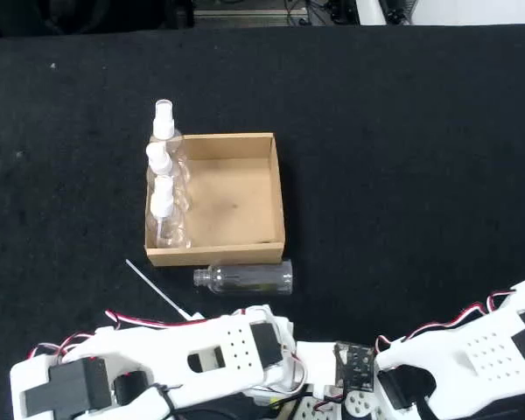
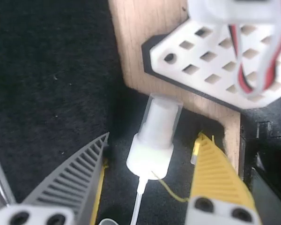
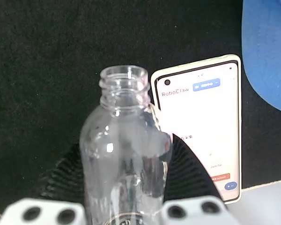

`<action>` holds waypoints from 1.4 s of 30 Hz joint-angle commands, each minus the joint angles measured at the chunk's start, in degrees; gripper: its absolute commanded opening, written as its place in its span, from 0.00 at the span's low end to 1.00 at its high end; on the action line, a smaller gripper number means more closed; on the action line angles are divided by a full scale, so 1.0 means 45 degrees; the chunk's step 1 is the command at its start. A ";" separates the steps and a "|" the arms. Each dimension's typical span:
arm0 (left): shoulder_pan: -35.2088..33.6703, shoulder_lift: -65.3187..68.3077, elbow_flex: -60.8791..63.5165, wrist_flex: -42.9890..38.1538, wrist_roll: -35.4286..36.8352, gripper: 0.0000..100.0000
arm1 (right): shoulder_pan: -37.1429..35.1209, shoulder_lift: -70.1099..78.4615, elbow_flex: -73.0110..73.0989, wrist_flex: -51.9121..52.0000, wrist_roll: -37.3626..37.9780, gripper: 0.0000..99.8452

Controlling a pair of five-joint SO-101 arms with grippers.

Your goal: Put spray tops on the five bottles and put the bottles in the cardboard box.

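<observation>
A black cloth-covered table [image 1: 420, 131] spans the high view. Two white arms sit along the bottom edge: the left arm [image 1: 157, 359] at lower left, the right arm [image 1: 481, 350] at lower right.

An open, square, brown cardboard box [image 1: 236, 210] sits left of centre. Three clear plastic bottles with white spray tops [image 1: 168, 188] stand in a row against the box's left wall. The topmost one looks to be at the box's upper left corner, and I cannot tell if it is fully inside. A fourth clear bottle, uncapped [image 1: 245, 278], lies on its side just below the box's lower wall, neck pointing left.

The right gripper [image 3: 126, 143] is clenched on a fifth clear bottle with an open threaded neck [image 3: 124, 154]. Beyond it a white-framed phone with a lit screen [image 3: 199, 126] lies on the cloth beside a blue object [image 3: 267, 47].

The left gripper [image 2: 153, 136] is released, and its grey and yellow fingers stand either side of a loose white spray top [image 2: 154, 140] on the cloth. Another spray top's thin white dip tube [image 1: 157, 284] shows at lower left of the box.
</observation>
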 commanded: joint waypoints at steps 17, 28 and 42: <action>0.0322 0.0039 -0.3507 0.3770 -0.0117 0.04 | 0.0039 -0.0283 -0.1944 0.1407 0.0137 0.01; -0.1358 -0.1465 -0.7941 0.7443 -0.0996 0.03 | -0.0762 -0.0283 -0.3018 0.2559 -0.0313 0.01; -0.4347 -0.7521 -0.9114 0.5177 -0.0547 0.03 | -0.1407 -0.2256 -0.1924 0.2735 -0.1270 0.01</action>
